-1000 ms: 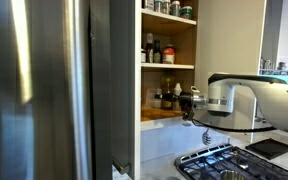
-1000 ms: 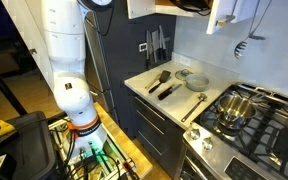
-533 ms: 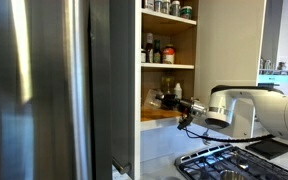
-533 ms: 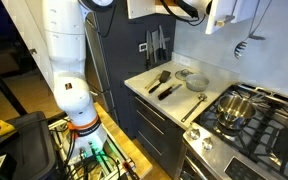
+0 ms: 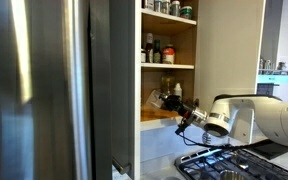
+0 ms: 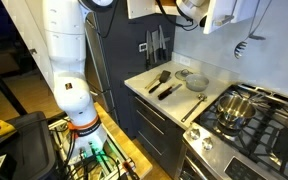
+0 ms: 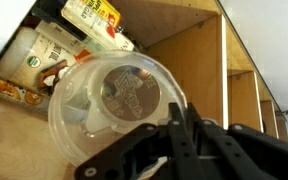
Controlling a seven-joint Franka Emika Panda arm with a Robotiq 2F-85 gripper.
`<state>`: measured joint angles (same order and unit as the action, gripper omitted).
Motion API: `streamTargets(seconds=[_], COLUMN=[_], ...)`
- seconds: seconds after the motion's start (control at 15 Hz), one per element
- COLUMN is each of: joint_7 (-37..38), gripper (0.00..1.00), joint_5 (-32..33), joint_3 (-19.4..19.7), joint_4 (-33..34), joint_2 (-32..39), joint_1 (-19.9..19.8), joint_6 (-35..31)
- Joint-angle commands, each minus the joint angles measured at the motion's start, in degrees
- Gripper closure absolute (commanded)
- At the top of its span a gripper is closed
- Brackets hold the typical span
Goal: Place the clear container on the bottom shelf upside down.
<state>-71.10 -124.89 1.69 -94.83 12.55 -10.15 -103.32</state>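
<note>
The clear container (image 7: 112, 108) fills the wrist view, its round flat end turned toward the camera. My gripper (image 7: 184, 108) is shut on its rim at the right side. It hangs over the light-wood bottom shelf (image 7: 19, 145) of the cabinet. In an exterior view the container (image 5: 169, 99) is just inside the cabinet opening above the bottom shelf (image 5: 156, 117), with my gripper (image 5: 181, 109) right behind it. In the exterior view from the robot's base, the gripper and container are out of frame above the top edge.
Food boxes (image 7: 44, 62) stand at the back of the bottom shelf. Dark bottles (image 5: 156, 52) fill the middle shelf and jars (image 5: 174, 8) the top one. A gas stove (image 5: 219, 162) lies below the arm. A steel fridge (image 5: 44, 90) flanks the cabinet.
The gripper has turned but hardly moved, keeping the clear container just inside the bottom shelf opening.
</note>
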Motion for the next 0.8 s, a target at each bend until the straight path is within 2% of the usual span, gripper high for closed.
streamTargets(seconds=[0.0, 0.4, 0.53, 0.6, 0.73], joint_7=[1.71, 6.16, 5.46, 5.52, 5.5], gripper=[0.98, 0.98, 0.98, 0.91, 0.91], joint_5=[-5.62, -10.52, -8.82, -8.87, -8.85], joint_3=[1.08, 1.08, 1.68, 1.74, 1.92], joint_4=[-3.56, -6.64, -5.16, -5.31, -5.15], joint_2=[-0.48, 0.34, 0.7, 0.85, 0.87], joint_1=[1.07, 1.62, 2.25, 2.37, 2.58], joint_6=[2.63, 6.0, 4.74, 4.84, 4.82])
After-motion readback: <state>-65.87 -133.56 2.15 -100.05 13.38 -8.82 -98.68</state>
